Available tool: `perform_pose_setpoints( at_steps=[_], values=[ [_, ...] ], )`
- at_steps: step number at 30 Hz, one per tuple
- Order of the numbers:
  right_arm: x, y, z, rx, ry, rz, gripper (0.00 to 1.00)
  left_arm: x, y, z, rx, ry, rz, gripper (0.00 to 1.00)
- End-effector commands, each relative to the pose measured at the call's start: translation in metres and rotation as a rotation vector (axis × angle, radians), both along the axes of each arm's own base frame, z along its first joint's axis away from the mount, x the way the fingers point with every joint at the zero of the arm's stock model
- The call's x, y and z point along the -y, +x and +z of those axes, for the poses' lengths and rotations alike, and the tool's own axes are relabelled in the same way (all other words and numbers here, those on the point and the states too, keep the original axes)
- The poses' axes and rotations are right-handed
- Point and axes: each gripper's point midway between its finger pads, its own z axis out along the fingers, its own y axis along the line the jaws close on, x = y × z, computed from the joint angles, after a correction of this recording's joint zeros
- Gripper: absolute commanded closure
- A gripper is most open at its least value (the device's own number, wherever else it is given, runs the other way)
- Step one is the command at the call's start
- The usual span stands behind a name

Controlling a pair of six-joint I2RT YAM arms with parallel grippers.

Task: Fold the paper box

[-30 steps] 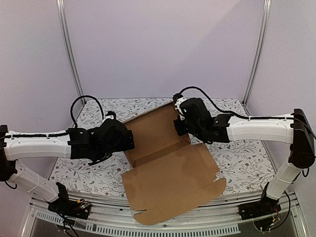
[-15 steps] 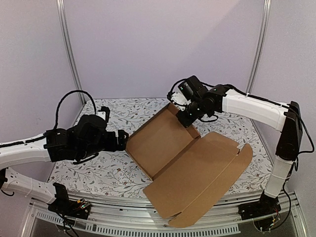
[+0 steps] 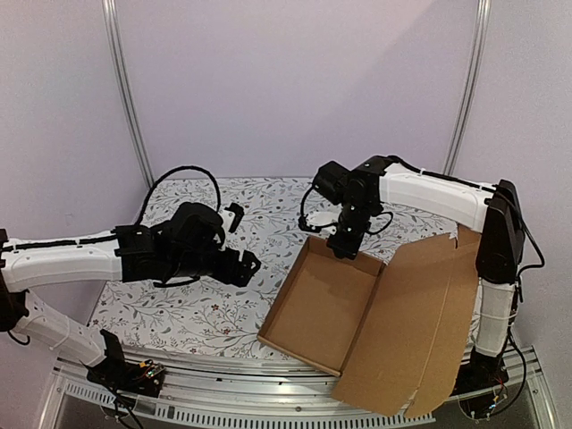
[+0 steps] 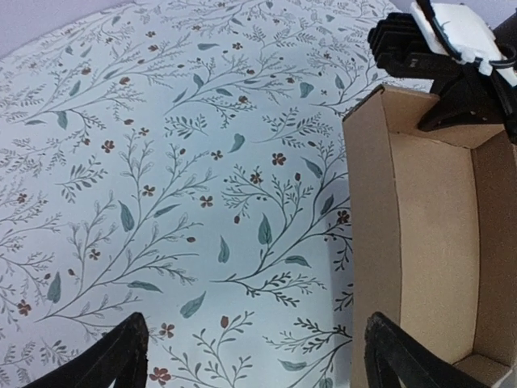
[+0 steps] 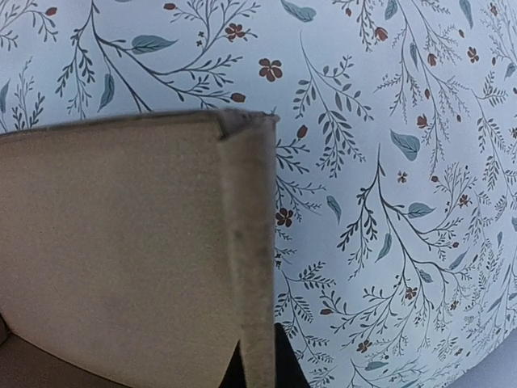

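Observation:
The paper box (image 3: 322,299) is a brown cardboard tray with raised walls, lying right of centre on the table. Its big lid panel (image 3: 420,322) lies open to the right. My right gripper (image 3: 344,243) is shut on the box's far wall near its corner. In the right wrist view the wall edge (image 5: 250,242) runs down between the gripper (image 5: 258,368) and its dark fingertips. My left gripper (image 3: 246,262) is open and empty, hovering left of the box, apart from it. In the left wrist view the gripper (image 4: 255,331) is spread wide over the cloth, with the box's left wall (image 4: 371,242) near its right finger.
A flower-patterned cloth (image 3: 197,304) covers the table. The open lid reaches past the table's near right edge, over the metal rail (image 3: 268,407). Two upright frame posts (image 3: 125,89) stand at the back corners. The right arm's base column (image 3: 492,295) stands right next to the lid.
The box has shifted right and settled lower, with its lid swung out to the right. My right gripper moved with the far wall. My left gripper now sits apart from the box.

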Motion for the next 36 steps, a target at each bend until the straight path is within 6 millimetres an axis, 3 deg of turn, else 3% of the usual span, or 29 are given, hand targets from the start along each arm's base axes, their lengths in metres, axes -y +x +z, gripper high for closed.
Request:
perform_pose_setpoints(
  at_steps=[1,5,12,21,31,36],
  values=[
    [0.001,-0.008,-0.009,-0.039,-0.055,0.065,1.00,0.041,-0.005,0.001,-0.069,-0.069,-0.154,0.12],
    [-0.001,-0.006,-0.020,-0.034,-0.092,0.070,1.00,0.062,-0.007,-0.011,-0.143,-0.092,-0.193,0.18],
    [-0.011,0.000,-0.033,-0.058,-0.091,0.050,1.00,0.082,-0.004,-0.042,-0.247,-0.077,-0.189,0.31],
    [-0.017,0.003,-0.041,-0.074,-0.093,0.057,1.00,0.084,0.006,-0.082,-0.299,0.020,-0.137,0.44],
    [-0.026,0.011,-0.044,-0.062,-0.075,0.050,0.96,0.082,0.014,-0.102,-0.310,0.086,-0.101,0.69],
    [-0.027,0.019,-0.041,-0.031,-0.077,0.041,0.90,0.076,0.016,-0.110,-0.309,0.120,-0.073,0.80]
  ],
)
